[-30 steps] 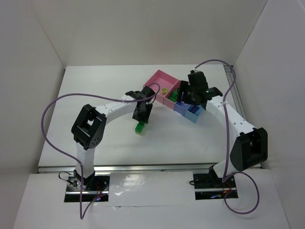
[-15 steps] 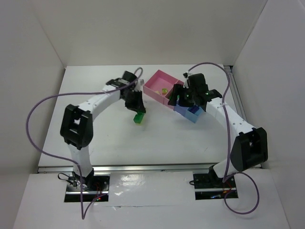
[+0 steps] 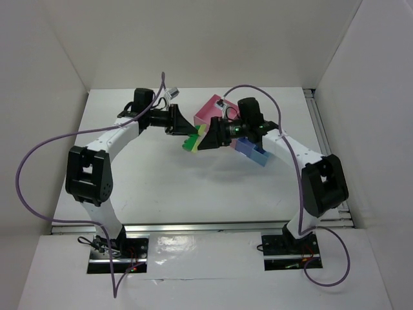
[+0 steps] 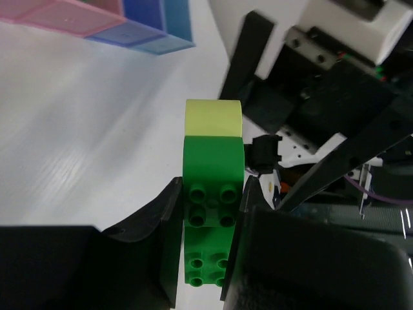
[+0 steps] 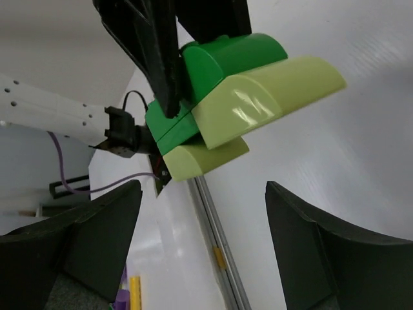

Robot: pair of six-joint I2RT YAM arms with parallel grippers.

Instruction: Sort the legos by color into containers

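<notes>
A stack of legos (image 3: 191,143), bright green bricks joined to pale yellow-green ones, hangs in the air above the table just left of the containers. My left gripper (image 3: 186,132) is shut on the green bricks (image 4: 211,206), and a pale yellow-green brick (image 4: 213,118) sticks out past its fingertips. My right gripper (image 3: 205,139) faces the stack from the right, open, with its fingers (image 5: 326,248) spread below the stack (image 5: 248,81) and not touching it. The containers are a pink tray (image 3: 210,108) and blue trays (image 3: 254,154), partly hidden behind the right arm.
White walls close in the table on three sides. A metal rail (image 3: 193,227) runs along the near edge and another (image 3: 318,123) along the right side. Purple cables loop over both arms. The tray row shows in the left wrist view's top left corner (image 4: 97,22).
My left gripper shut on the green stack, and lifted it almost straight up. The right gripper swung left to face it and opened wider.
</notes>
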